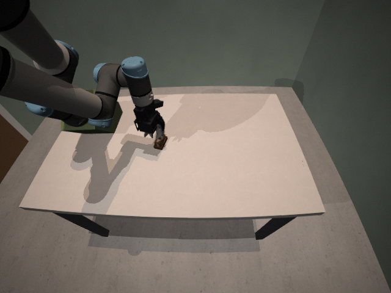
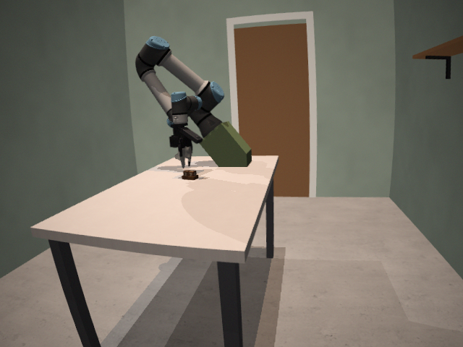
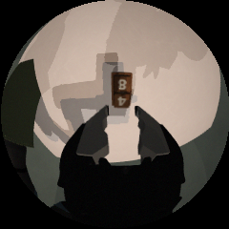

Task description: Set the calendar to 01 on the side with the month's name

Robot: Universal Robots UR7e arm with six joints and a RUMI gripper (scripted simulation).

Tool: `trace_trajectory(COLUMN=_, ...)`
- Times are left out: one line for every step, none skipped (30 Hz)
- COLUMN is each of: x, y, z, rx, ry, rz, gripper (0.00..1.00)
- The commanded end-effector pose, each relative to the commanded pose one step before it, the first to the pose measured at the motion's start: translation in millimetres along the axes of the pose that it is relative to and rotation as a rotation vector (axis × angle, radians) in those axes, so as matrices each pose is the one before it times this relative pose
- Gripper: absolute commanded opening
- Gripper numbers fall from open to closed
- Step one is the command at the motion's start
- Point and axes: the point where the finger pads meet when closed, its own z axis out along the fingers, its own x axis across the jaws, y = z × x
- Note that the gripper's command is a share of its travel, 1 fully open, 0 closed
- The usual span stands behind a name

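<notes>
Two-jaw gripper (image 1: 155, 137) (image 2: 186, 165) (image 3: 121, 106), part-open w/ nothing held, hovers nr calendar (image 1: 160, 143) (image 2: 189, 175) (image 3: 121, 90), at 12 o'clock in wrist view; top faces read 8 & 4, month side unseen, 01 apparently still to set.
</notes>
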Motion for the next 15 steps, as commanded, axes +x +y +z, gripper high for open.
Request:
trace_trajectory(x=0.36, y=0.02, z=4.74, rx=0.00027, ry=0.00177, rz=0.00011, gripper=0.28)
trace_trajectory(x=0.01, y=0.01, z=0.79, rx=0.0, ry=0.0, rz=0.0, gripper=0.28)
trace_trajectory(x=0.0, y=0.01, z=0.71, rx=0.0, ry=0.0, rz=0.0, gripper=0.28)
trace_trajectory(x=0.0, y=0.01, z=0.62, rx=0.0, ry=0.0, rz=0.0, gripper=0.28)
trace_trajectory(x=0.0, y=0.01, z=0.54, rx=0.0, ry=0.0, rz=0.0, gripper=0.28)
trace_trajectory(x=0.0, y=0.01, z=0.46, rx=0.0, ry=0.0, rz=0.0, gripper=0.28)
trace_trajectory(x=0.0, y=0.01, z=0.38, rx=0.0, ry=0.0, rz=0.0, gripper=0.28)
trace_trajectory(x=0.0, y=0.01, z=0.31, rx=0.0, ry=0.0, rz=0.0, gripper=0.28)
trace_trajectory(x=0.0, y=0.0, z=0.24, rx=0.0, ry=0.0, rz=0.0, gripper=0.28)
trace_trajectory(x=0.0, y=0.0, z=0.18, rx=0.0, ry=0.0, rz=0.0, gripper=0.28)
trace_trajectory(x=0.0, y=0.0, z=0.0, rx=0.0, ry=0.0, rz=0.0, gripper=0.28)
trace_trajectory(x=0.0, y=0.0, z=0.0, rx=0.0, ry=0.0, rz=0.0, gripper=0.28)
trace_trajectory(x=0.0, y=0.0, z=0.12, rx=0.0, ry=0.0, rz=0.0, gripper=0.28)
trace_trajectory(x=0.0, y=0.0, z=0.08, rx=0.0, ry=0.0, rz=0.0, gripper=0.28)
trace_trajectory(x=0.0, y=0.0, z=0.04, rx=0.0, ry=0.0, rz=0.0, gripper=0.28)
